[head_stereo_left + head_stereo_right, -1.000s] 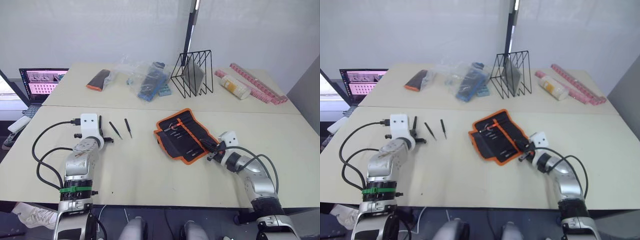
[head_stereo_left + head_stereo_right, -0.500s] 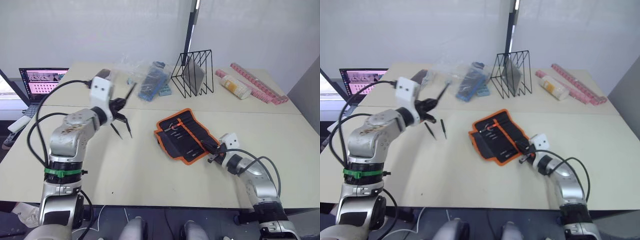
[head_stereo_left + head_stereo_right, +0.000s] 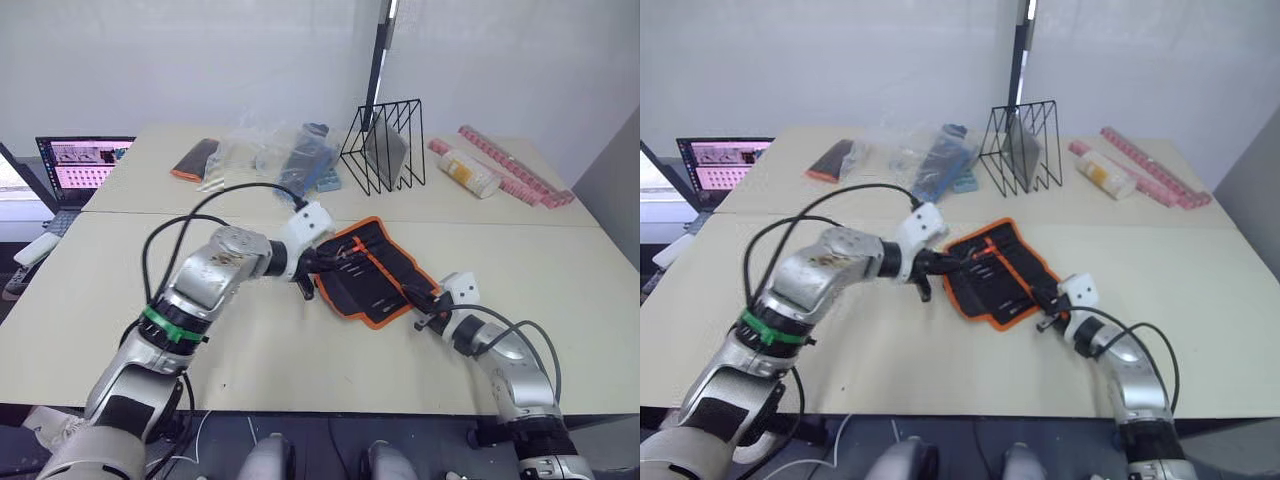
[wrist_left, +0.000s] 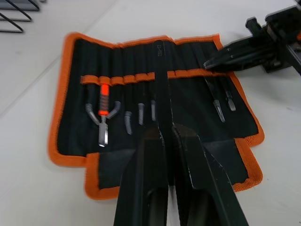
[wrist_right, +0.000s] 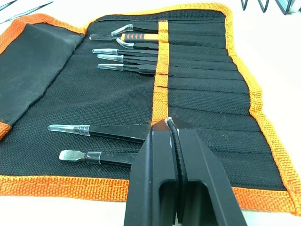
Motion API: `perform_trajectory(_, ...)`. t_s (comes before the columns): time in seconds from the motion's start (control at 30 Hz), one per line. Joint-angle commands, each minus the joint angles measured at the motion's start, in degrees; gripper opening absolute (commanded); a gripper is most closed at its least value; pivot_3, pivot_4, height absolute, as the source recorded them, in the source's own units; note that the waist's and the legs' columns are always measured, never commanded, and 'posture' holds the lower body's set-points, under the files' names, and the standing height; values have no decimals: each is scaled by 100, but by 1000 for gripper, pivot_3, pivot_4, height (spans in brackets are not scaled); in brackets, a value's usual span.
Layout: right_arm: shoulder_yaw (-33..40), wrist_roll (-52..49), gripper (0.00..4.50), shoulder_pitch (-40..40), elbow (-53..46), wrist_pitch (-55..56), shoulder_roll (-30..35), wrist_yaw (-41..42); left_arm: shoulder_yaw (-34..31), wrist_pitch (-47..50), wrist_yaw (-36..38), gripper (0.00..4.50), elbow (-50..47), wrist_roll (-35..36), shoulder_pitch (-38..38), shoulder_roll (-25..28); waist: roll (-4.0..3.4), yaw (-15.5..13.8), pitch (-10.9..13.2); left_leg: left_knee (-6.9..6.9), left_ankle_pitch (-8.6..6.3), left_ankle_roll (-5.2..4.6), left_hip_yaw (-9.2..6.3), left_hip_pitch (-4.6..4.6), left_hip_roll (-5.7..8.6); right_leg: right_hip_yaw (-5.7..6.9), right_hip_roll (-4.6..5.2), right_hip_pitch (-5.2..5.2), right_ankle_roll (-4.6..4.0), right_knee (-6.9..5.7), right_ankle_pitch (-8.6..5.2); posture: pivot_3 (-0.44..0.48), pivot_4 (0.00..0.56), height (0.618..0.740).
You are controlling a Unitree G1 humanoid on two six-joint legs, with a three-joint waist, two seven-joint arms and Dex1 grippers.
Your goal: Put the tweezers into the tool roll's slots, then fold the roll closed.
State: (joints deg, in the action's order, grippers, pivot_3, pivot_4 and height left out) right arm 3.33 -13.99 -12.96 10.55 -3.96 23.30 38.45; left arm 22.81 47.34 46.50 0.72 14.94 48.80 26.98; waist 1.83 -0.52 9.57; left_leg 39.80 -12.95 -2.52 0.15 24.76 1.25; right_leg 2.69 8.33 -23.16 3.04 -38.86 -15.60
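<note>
The tool roll (image 3: pixel 368 268) lies open on the table, black with orange trim and a row of slots (image 5: pixel 162 70). Several tweezers (image 5: pixel 123 66) sit in its slots, plus an orange-handled tool. My left gripper (image 4: pixel 165 128) hovers over the roll's near-left part, shut on one black tweezers (image 4: pixel 161 94) that points across the roll's middle. At the roll's right end my right gripper (image 5: pixel 168 121) is shut, its tips resting on the orange stitched band. Two loose tweezers (image 5: pixel 35 8) lie on the table beyond the roll's left flap.
A black wire rack (image 3: pixel 385 148) stands behind the roll. Clear plastic bags with tools (image 3: pixel 290 160) and a small black-and-orange pouch (image 3: pixel 195 158) lie at the back left. Pink strips (image 3: pixel 515 170) and a bottle (image 3: pixel 470 172) are back right. A laptop (image 3: pixel 85 162) sits far left.
My left arm swung from the table's left side, lifting one tweezers, and now holds it over the roll. The right gripper stayed on the roll's right end.
</note>
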Motion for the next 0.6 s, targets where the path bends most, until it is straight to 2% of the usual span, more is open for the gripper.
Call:
perform_trajectory(0.03, -48, 54, 0, 97, 70, -91, -46, -47, 147, -222, 31, 30, 297, -281, 213, -192, 0, 0, 0, 0, 0, 0, 0, 0, -1, 0, -1, 0, 0, 0, 0, 0, 150, 685)
perform_trajectory(0.6, -115, 102, 0, -6, 123, -113, -85, -136, 379, -785, 130, 30, 1139, -1011, 139, -649, 0, 26, 0, 1, -1, -2, 2, 0, -6, -1, -3, -2, 0, -2, 0, 0, 150, 685)
